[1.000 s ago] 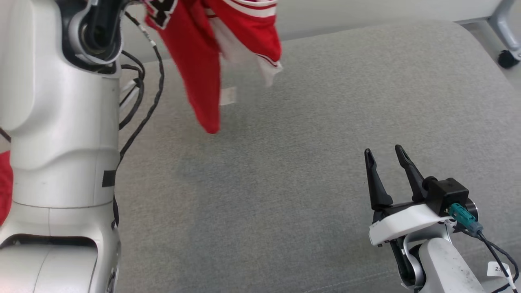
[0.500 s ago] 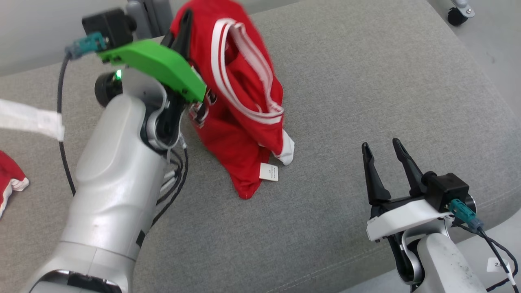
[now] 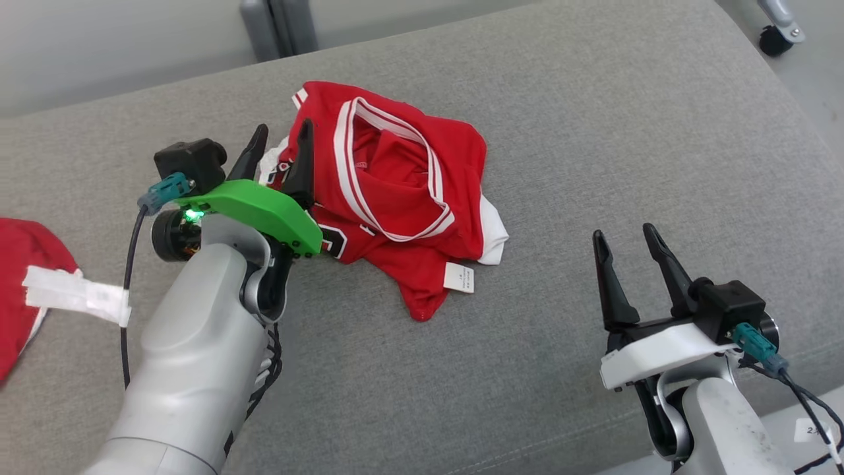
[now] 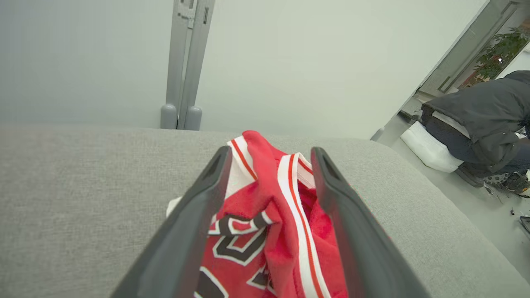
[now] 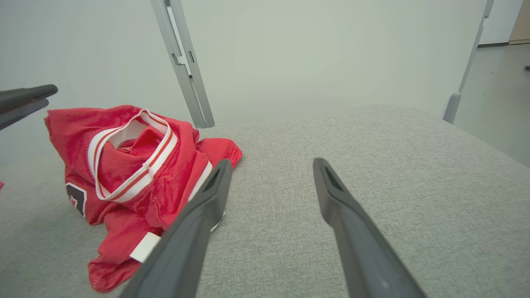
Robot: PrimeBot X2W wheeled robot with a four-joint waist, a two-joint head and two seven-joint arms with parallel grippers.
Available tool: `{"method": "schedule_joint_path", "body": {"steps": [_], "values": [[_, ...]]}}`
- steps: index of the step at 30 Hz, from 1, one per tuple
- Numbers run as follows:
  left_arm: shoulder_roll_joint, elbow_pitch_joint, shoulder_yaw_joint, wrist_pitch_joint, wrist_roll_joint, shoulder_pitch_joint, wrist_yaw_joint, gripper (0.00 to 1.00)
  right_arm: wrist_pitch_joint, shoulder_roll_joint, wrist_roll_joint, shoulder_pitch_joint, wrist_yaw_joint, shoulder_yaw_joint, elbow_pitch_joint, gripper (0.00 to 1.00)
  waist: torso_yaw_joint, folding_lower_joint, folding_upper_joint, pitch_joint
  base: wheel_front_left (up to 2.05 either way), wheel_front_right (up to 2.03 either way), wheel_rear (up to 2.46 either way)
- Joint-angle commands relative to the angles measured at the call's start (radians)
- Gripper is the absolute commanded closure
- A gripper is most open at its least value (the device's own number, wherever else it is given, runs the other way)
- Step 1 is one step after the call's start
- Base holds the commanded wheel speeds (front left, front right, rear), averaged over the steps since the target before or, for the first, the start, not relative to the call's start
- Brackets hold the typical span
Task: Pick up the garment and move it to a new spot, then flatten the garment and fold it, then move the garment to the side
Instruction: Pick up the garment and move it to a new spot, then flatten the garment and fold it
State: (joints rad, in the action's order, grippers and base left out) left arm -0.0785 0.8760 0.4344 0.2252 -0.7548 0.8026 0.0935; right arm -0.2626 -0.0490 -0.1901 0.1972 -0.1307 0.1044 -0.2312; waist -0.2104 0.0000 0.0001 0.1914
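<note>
Loosely straddled left edge of red jersey, left gripper spread open, leaving it heaped on grey cushion for flattening; held right gripper open, well right.

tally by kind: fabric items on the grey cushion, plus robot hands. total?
Red fabric items: 2 (jersey, red cloth at the head view's left edge)
Hands: 2 (left hand, right hand)
Total: 4

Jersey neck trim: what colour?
The neck trim is white with a thin red stripe, on a red jersey; clearest in the right wrist view.
</note>
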Motion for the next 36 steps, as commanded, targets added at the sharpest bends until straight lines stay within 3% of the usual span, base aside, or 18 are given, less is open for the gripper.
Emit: {"method": "schedule_joint_path", "body": {"steps": [1,6,13,22,36], "values": [[-0.017,-0.019,0.003,0.023,0.025,-0.033,0.001,0.00,-0.003,-0.003,0.006,-0.013,0.000,-0.013,0.002,0.00,0.050,0.0000,-0.0001,-0.038,0.00,0.00,0.00],[-0.053,-0.209,-0.032,0.039,0.176,-0.145,-0.061,0.00,-0.003,-0.003,0.032,-0.038,0.000,-0.057,0.011,0.00,0.126,0.0000,-0.0001,-0.069,0.00,0.00,0.00],[-0.077,-0.479,-0.169,0.039,0.351,-0.436,-0.102,0.00,-0.003,-0.002,0.072,-0.054,0.000,-0.096,0.010,0.00,0.192,0.0000,-0.0001,-0.104,0.00,0.00,0.00],[-0.061,-0.584,-0.299,0.039,0.463,-0.682,-0.064,0.00,-0.003,-0.003,0.110,-0.077,0.000,-0.144,-0.015,0.00,0.238,0.0000,-0.0001,-0.127,0.00,0.00,0.00],[0.003,-0.618,-0.404,0.039,0.513,-0.765,-0.002,0.00,-0.003,-0.003,0.080,-0.100,0.000,-0.156,-0.041,0.00,0.237,0.0000,-0.0001,-0.136,0.00,0.00,0.00]]}}
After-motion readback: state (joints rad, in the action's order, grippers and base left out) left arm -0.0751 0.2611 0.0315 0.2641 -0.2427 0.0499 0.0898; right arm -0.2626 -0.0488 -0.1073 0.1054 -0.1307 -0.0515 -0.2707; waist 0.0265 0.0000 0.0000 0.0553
